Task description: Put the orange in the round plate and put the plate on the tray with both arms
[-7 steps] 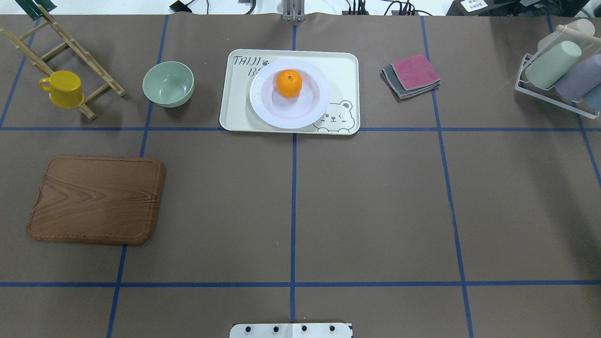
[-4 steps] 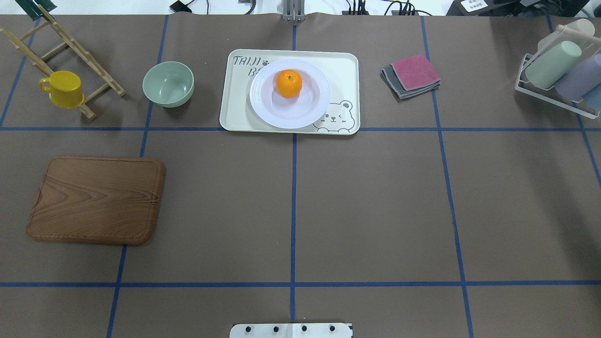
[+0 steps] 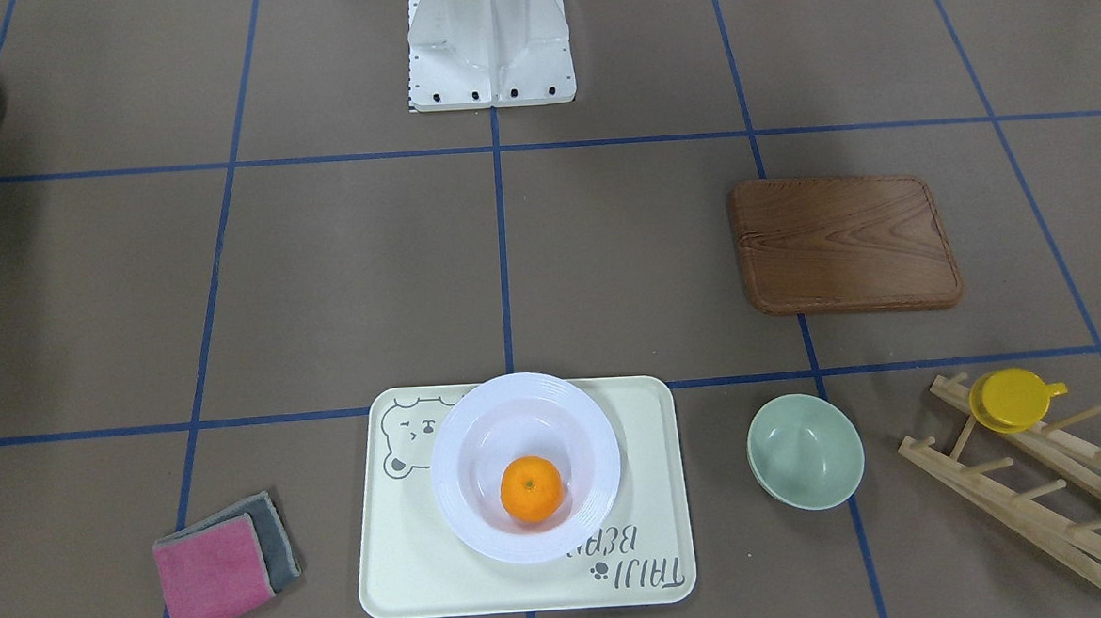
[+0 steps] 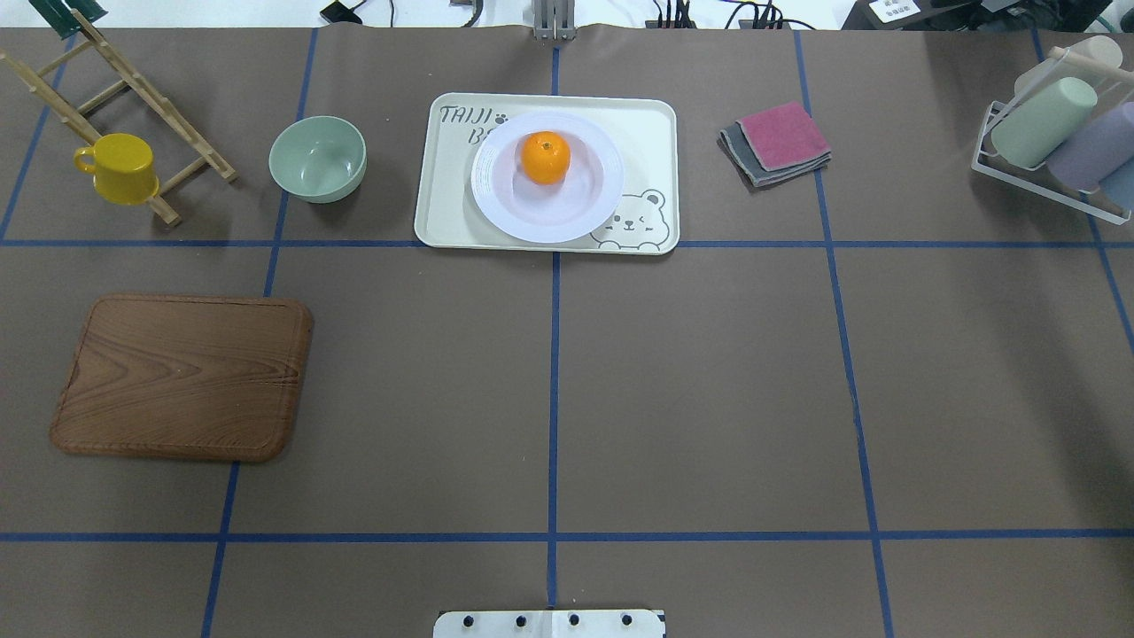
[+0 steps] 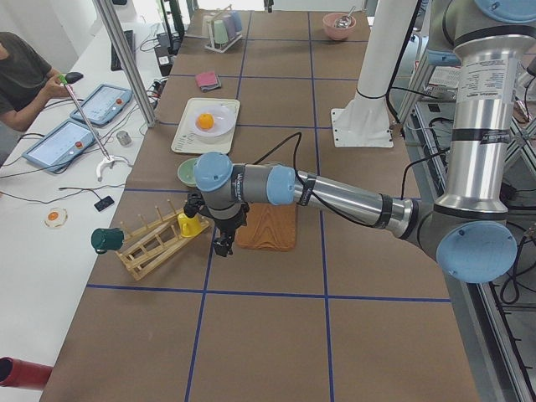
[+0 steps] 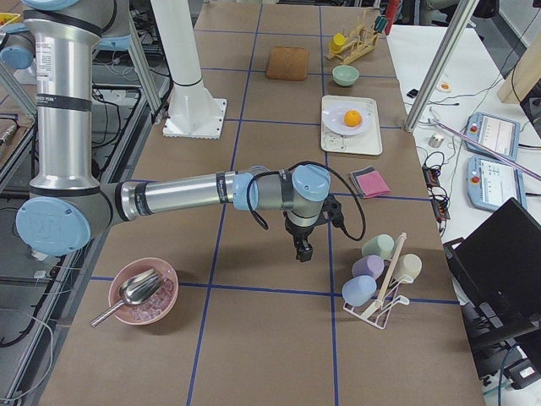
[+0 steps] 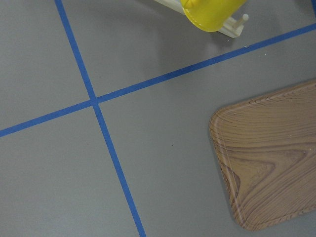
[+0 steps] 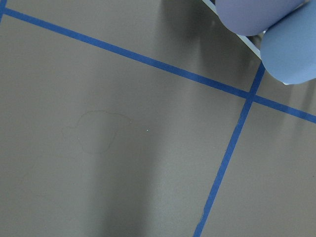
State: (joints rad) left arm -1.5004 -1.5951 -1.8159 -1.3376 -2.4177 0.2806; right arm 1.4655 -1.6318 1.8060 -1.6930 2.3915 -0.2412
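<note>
The orange (image 4: 545, 157) lies in the sunken centre of the white round plate (image 4: 496, 208), and the plate rests on the cream bear-print tray (image 4: 443, 221) at the far middle of the table. The front-facing view shows the same stack: orange (image 3: 532, 488), plate (image 3: 463, 445), tray (image 3: 404, 571). Neither arm shows in the overhead or front views. My left gripper (image 5: 222, 247) hangs beside the wooden board near the yellow cup; my right gripper (image 6: 302, 252) hangs over bare table near the cup rack. Only the side views show them, so I cannot tell whether they are open or shut.
A pale-green bowl (image 4: 318, 158) stands left of the tray, with a yellow cup (image 4: 120, 167) on a wooden rack beyond it. A wooden board (image 4: 182, 377) lies near left, folded cloths (image 4: 777, 142) right of the tray, a cup rack (image 4: 1054, 133) far right. A person (image 5: 21, 75) sits beside the table.
</note>
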